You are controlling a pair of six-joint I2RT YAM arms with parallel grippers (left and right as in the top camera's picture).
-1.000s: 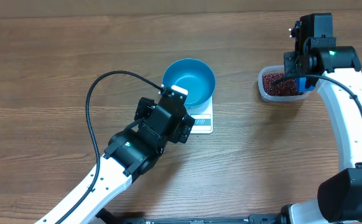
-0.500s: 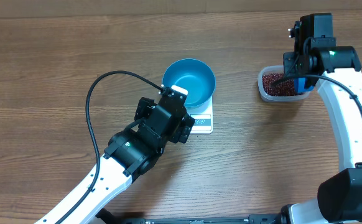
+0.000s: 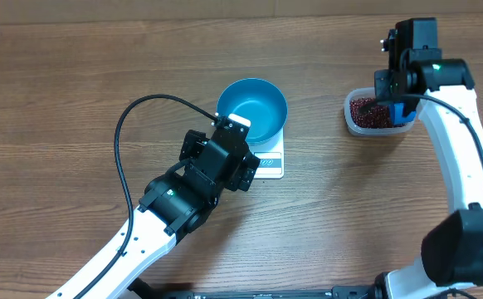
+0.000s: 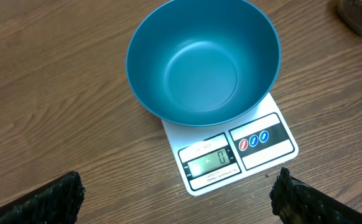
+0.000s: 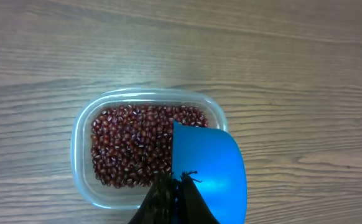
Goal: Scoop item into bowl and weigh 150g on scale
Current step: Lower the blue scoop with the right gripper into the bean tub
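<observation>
The dark red-brown beans (image 5: 134, 146) fill a clear tub (image 3: 373, 111) at the far right. My right gripper (image 5: 178, 186) is shut on the handle of a small blue scoop (image 5: 212, 168). The scoop hangs over the tub's right edge with no beans showing in it. The blue bowl (image 4: 203, 59) stands empty on the white scale (image 4: 262, 146), whose display reads 0. My left gripper (image 4: 178, 196) is open just in front of the scale, its two fingers spread wide over bare table. From overhead, the bowl (image 3: 251, 108) sits mid-table on the scale (image 3: 268, 164).
The left arm's black cable (image 3: 134, 116) loops over the table to the left of the bowl. The right arm (image 3: 457, 158) runs down the right side. The wooden table (image 3: 75, 75) stretches between the bowl and the tub.
The right wrist has shifted slightly downward above the tub, scoop still gripped. The left arm, bowl and scale have not moved.
</observation>
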